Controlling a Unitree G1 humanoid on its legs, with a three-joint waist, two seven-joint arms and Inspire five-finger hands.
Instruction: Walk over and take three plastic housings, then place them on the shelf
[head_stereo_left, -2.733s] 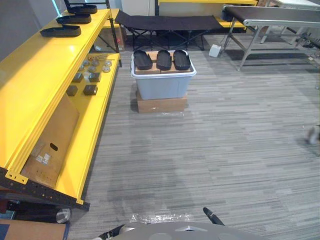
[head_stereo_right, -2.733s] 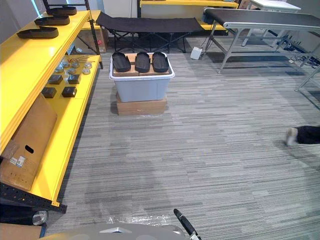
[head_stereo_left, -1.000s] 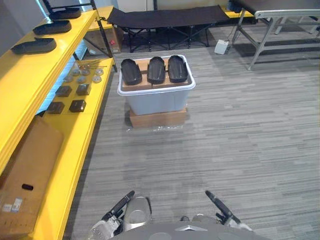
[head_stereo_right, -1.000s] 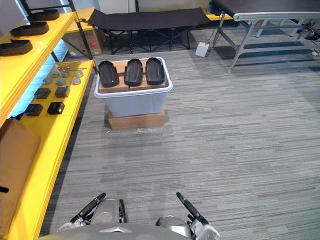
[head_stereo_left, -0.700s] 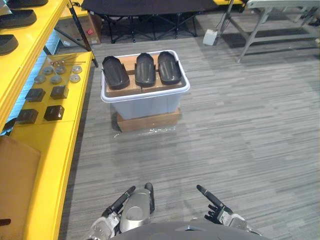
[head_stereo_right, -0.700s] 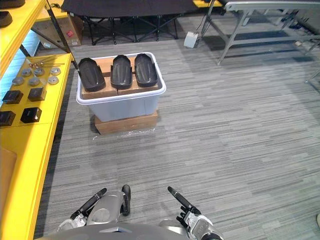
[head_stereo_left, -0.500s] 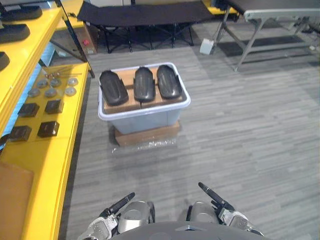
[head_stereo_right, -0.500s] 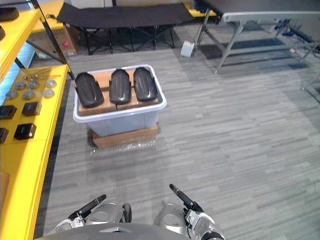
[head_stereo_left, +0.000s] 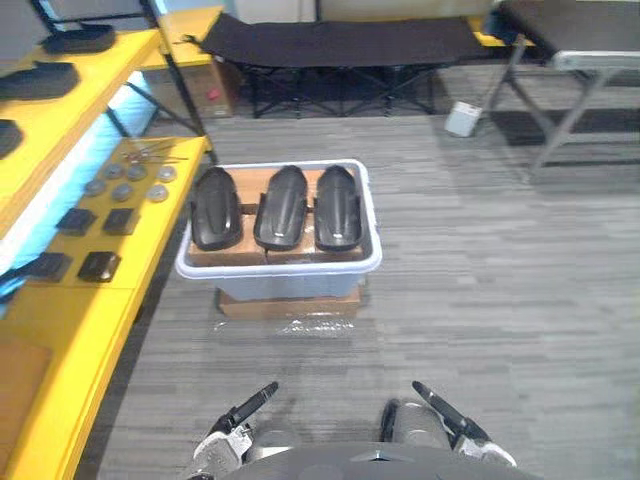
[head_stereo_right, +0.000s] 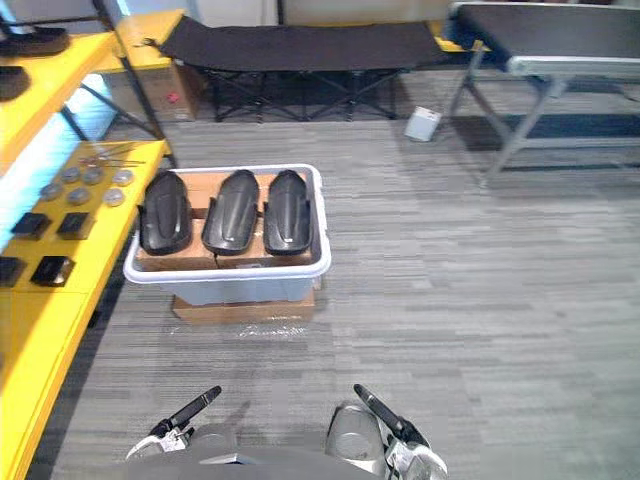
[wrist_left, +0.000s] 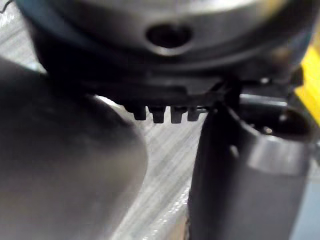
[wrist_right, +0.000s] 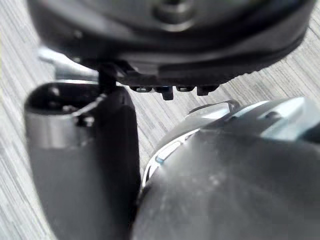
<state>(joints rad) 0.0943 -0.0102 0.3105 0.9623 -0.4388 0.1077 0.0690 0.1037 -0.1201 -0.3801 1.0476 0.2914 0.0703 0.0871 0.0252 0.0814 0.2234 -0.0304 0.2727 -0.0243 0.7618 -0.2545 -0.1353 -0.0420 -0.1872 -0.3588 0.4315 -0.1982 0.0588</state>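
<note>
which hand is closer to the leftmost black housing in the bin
Left. The left hand hangs low, almost straight below the leftmost housing in the head view. The right hand sits past the bin's right end, farther off. Neither touches it.

Three housings (head_stereo_left: 280, 207) in one tub (head_stereo_left: 290, 283) — four black blocks (head_stereo_left: 98, 265) on shelf (head_stereo_left: 60, 330).

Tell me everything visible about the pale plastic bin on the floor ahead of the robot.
The bin is a rectangular tub of pale grey-blue plastic with a white rolled rim and no lid. It stands upright on a flat cardboard box on the grey carpet, near the lower level of the yellow shelf. Brown cardboard fills it almost to the rim, and three dark housings lie on that, side by side.
</note>
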